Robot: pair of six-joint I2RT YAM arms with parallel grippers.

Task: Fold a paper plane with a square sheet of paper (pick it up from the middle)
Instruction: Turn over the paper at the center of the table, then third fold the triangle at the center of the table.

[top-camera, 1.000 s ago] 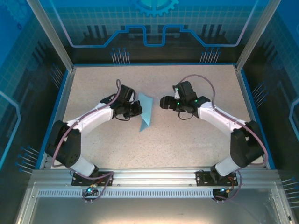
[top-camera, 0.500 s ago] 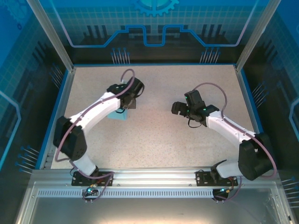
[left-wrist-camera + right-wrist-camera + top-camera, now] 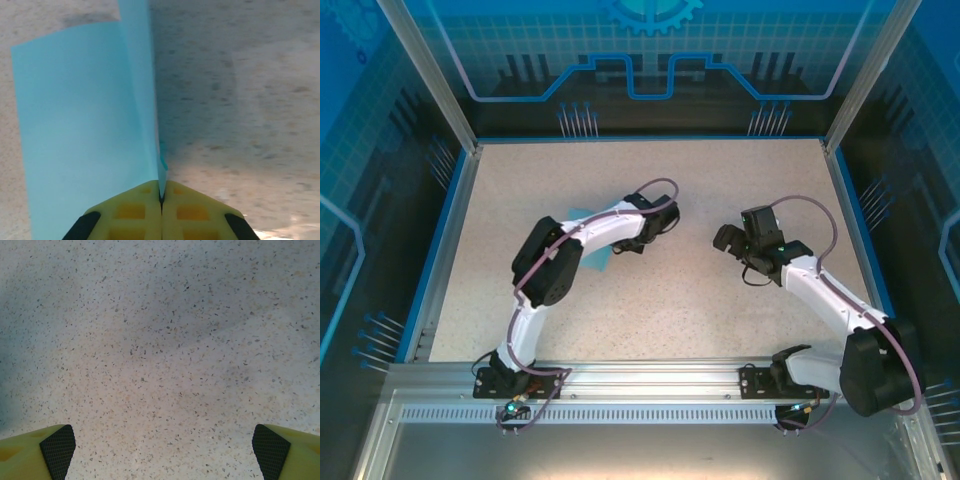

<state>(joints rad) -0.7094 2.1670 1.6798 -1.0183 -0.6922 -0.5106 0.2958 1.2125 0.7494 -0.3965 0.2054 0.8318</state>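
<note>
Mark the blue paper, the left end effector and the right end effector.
blue paper (image 3: 80, 125): left wrist view, its flat left panel.
left end effector (image 3: 161, 192): left wrist view, where its shut fingertips meet.
right end effector (image 3: 165, 450): right wrist view, gap between its open fingertips.

This looks like a robotics lab cell, though it could be a demo booth; from here I can't say which. A speckled beige desk (image 3: 700, 300) is boxed in by aluminium posts (image 3: 425, 70) and blue see-through walls (image 3: 740, 50) printed with grid lines and a gear emblem (image 3: 650, 12) at top centre. Along the bottom, a left arm (image 3: 585, 235) and a right arm (image 3: 820, 290), white and black with looping cables, are bolted to a slotted metal rail (image 3: 650, 385).
</note>
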